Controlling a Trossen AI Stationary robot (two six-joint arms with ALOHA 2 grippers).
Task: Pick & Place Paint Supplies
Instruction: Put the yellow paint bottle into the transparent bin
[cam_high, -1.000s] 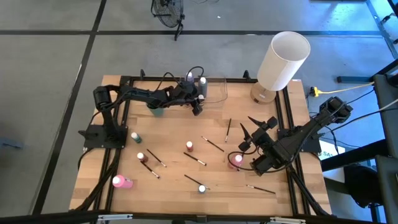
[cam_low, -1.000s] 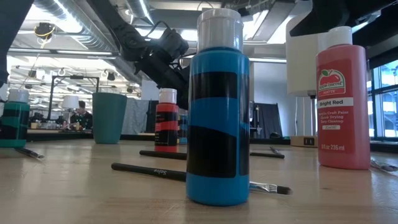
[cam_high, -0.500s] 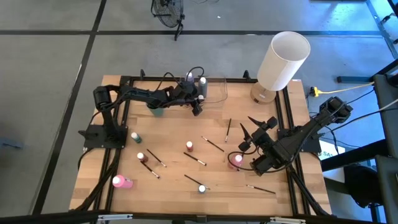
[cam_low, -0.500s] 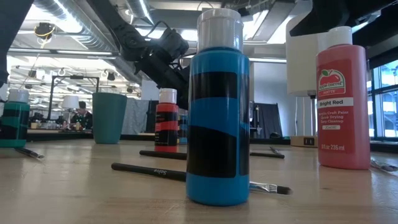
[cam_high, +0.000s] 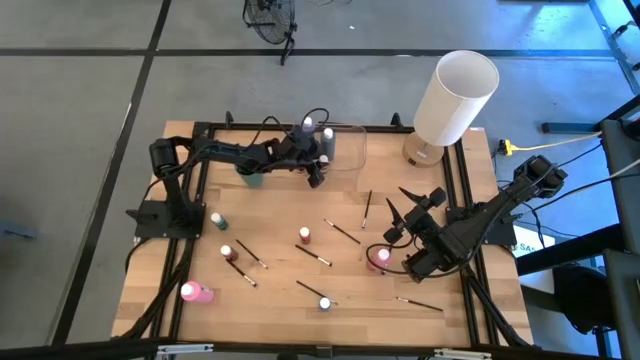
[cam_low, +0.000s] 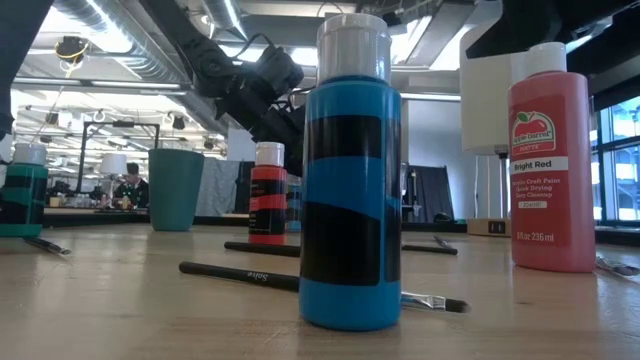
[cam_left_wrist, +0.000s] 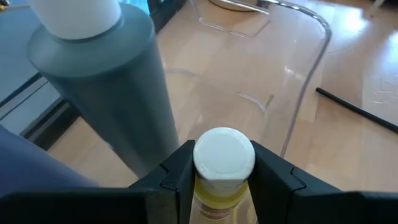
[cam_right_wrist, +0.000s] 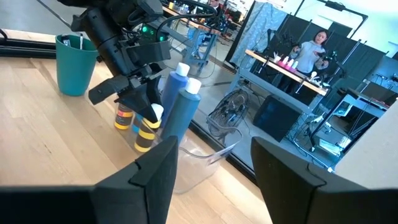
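Yellow paint bottle (cam_left_wrist: 222, 163), white cap, clamped between my left jaws (cam_left_wrist: 221, 177), upright inside clear plastic container (cam_left_wrist: 298, 93) at far edge of worktop (cam_high: 280, 215). Grey bottle (cam_left_wrist: 106, 87) stands just beside jaws, same container; blue bottle (cam_right_wrist: 176, 93) behind it. Teal cup (cam_right_wrist: 73, 63) near my left arm. My right jaws (cam_high: 403, 204) hover apart, nothing between them, over worktop's right side; white-capped pink bottle (cam_high: 379, 257) just below them. Paintbrushes (cam_high: 345, 232) lie scattered between both jaws.
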